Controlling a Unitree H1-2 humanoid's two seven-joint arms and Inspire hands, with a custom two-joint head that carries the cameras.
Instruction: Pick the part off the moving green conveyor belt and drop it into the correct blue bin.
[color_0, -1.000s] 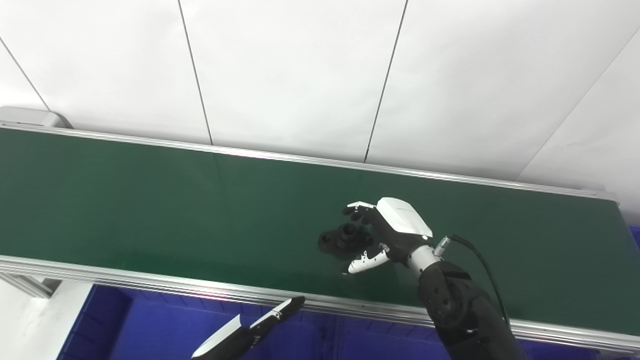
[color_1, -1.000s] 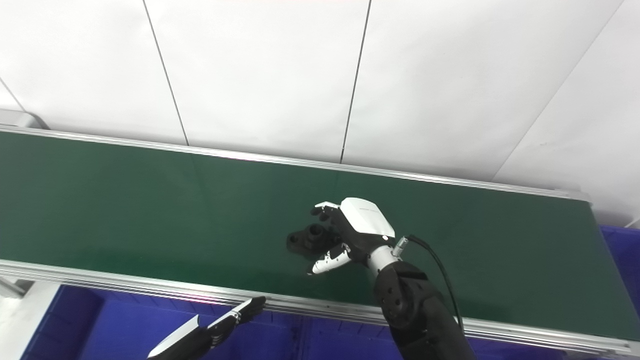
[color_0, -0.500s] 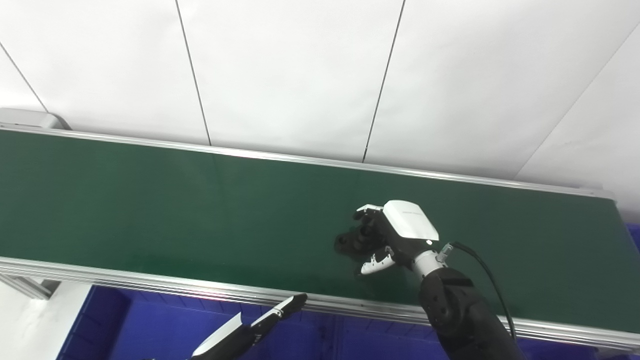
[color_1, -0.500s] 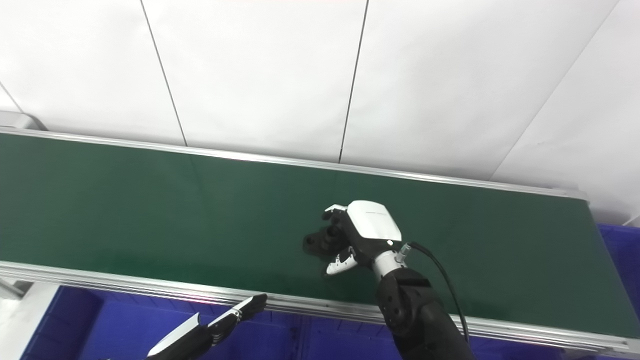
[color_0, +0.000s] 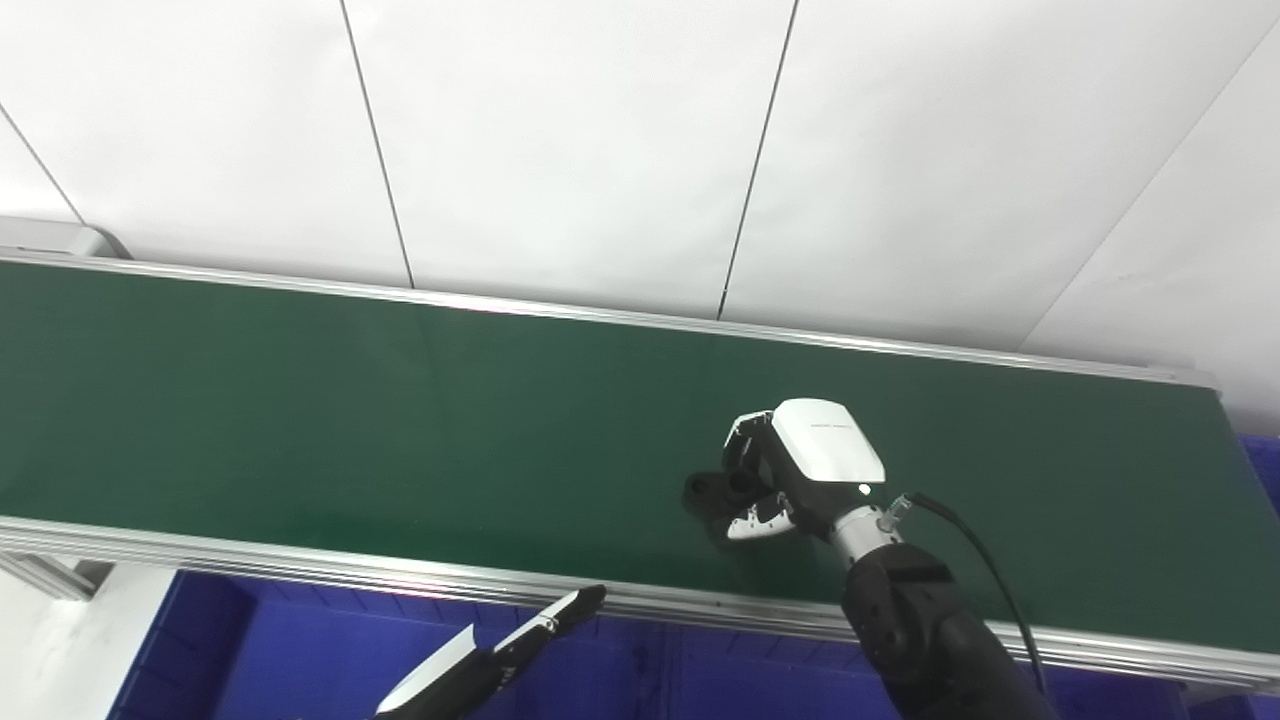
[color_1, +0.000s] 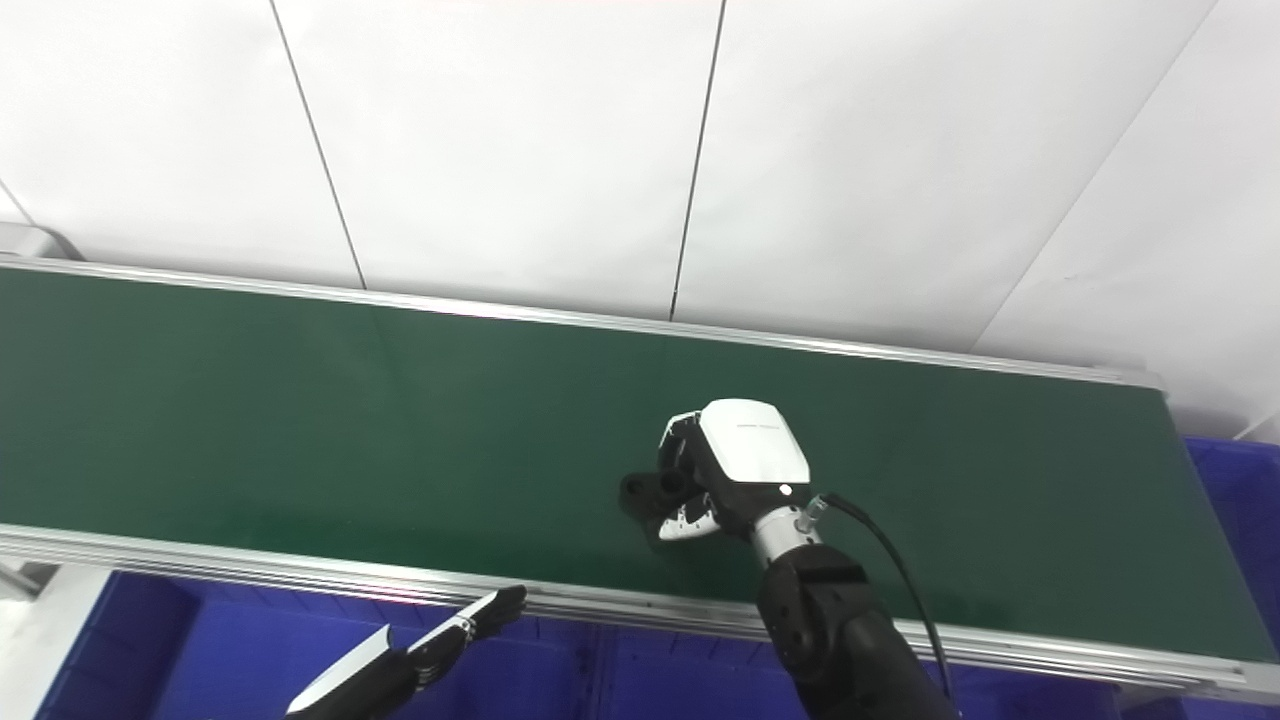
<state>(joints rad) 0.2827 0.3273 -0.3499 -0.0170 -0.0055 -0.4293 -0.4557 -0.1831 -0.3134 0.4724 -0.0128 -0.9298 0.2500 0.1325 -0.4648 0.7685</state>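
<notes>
At the 6 o'clock edge of the scene, the left hand (color_0: 500, 655), a black-and-white robot hand, reaches in low with its fingers held out straight and slightly apart, gripping nothing; it hangs over the blue plastic bin (color_0: 290, 650) that runs under the near side of the belt. Just beyond it lies the near silver metal rail (color_0: 300, 565) of the long dark green conveyor belt (color_0: 350, 420), which crosses the picture from 9 o'clock to 3 o'clock. On the belt, at about 4 o'clock from the picture's middle, the right hand (color_0: 800, 470), black with a white back plate, has its fingers and thumb curled around the small black moulded part (color_0: 712, 490). The part sits at the belt surface, only its end toward 9 o'clock showing past the fingers. Another blue bin edge (color_1: 1235, 500) shows at 3 o'clock beyond the belt's end. Farthest away, white wall panels (color_0: 560, 140) with thin dark seams rise behind the far rail.
</notes>
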